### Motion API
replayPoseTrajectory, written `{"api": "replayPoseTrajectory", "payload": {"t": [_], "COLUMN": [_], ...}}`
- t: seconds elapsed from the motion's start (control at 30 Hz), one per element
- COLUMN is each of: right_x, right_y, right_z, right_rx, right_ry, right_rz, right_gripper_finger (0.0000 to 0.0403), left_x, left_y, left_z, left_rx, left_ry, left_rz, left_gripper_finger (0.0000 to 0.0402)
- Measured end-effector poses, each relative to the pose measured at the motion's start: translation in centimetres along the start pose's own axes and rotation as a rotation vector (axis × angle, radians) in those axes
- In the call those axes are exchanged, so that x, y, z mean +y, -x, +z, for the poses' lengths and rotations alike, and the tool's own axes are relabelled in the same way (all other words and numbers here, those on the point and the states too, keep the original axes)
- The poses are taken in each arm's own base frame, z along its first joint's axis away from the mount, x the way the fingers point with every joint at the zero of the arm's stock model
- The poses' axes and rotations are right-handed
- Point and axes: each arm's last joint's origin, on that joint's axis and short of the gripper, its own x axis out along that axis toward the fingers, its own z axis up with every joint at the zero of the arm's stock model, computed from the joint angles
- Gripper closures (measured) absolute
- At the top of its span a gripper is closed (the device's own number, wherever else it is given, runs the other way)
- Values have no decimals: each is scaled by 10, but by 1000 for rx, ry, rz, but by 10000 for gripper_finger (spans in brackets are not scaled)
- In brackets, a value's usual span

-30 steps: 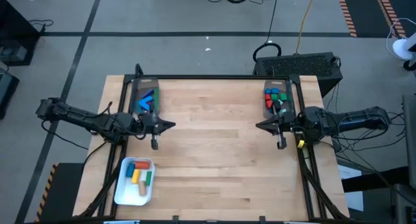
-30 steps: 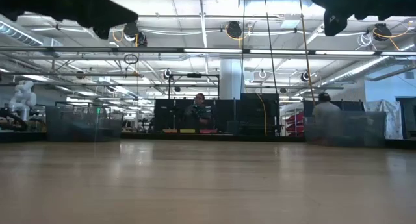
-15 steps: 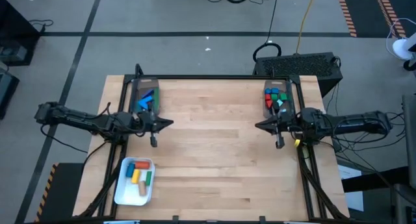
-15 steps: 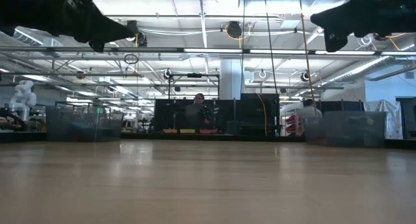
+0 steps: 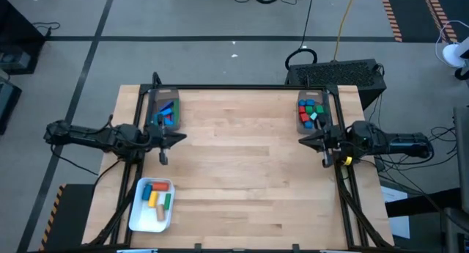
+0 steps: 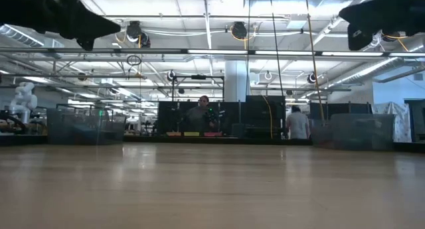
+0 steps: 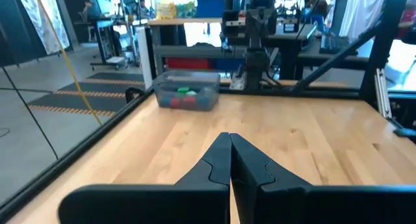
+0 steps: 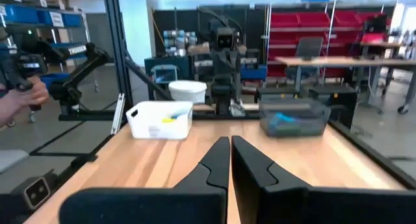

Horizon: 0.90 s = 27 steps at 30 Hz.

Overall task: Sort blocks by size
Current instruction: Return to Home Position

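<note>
No writing, label, brand or number is legible on anything.

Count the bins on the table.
3: one clear bin at the far-left corner, a second clear bin at the far-right corner, the white bin at the near-left edge.

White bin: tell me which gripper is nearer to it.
Left. The left gripper hangs near the white bin, on its side of the table; the right gripper is far across the table.
</note>
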Motion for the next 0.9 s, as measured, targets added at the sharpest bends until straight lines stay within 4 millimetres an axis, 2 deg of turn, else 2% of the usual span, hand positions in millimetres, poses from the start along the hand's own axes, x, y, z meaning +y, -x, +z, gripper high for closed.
{"api": "replayPoseTrajectory", "payload": {"t": [0.43, 0.57, 0.73, 0.9], "right_x": [0, 0, -1, -1], "right_y": [12, 11, 7, 5], "right_z": [-17, -20, -35, -39], "right_rx": [-80, -56, -35, -65], "right_ry": [-25, -11, -25, -26], "right_rz": [27, 25, 21, 23], "right_gripper_finger": [403, 403, 403, 403], "left_x": [3, 4, 5, 5], "left_y": [12, 15, 18, 21], "left_z": [-1, -1, -3, -6], "left_rx": [4, 0, 13, 2], "left_ry": [1, 2, -4, 1], "left_rz": [1, 2, 3, 4], "left_gripper_finger": [398, 398, 398, 398]}}
